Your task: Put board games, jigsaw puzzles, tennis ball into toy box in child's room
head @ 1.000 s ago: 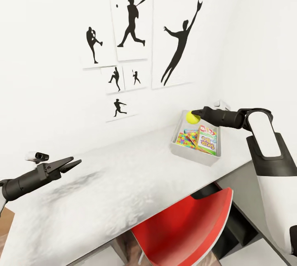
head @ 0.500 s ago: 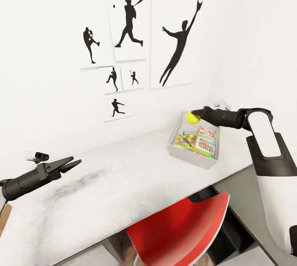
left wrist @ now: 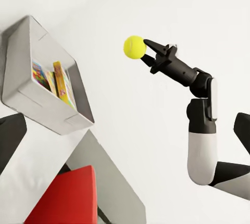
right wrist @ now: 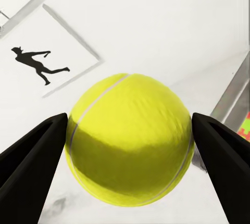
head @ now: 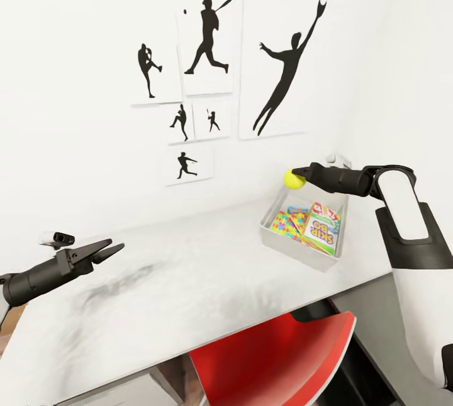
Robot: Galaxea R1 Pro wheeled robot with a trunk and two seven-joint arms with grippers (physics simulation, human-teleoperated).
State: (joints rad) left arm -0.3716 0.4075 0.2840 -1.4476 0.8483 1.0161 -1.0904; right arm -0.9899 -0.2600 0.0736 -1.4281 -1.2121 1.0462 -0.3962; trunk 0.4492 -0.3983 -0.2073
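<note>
In the head view, the right gripper (head: pixel 300 177) pinches the tennis ball (head: pixel 292 179) in the air, above the far left corner of the toy box (head: pixel 296 247) on the table (head: pixel 189 280); a SKIP-BO game (head: pixel 324 229) and a puzzle (head: pixel 289 225) lie in the box, and the left gripper (head: pixel 111 248) hangs over the table's left end, fingers spread open, holding nothing. In the left wrist view, the ball (left wrist: pixel 134 47) sits at the right gripper's (left wrist: pixel 146 51) tip, apart from the toy box (left wrist: pixel 49 109). In the right wrist view, two black fingers (right wrist: pixel 31 153) press the ball (right wrist: pixel 130 138) from both sides.
</note>
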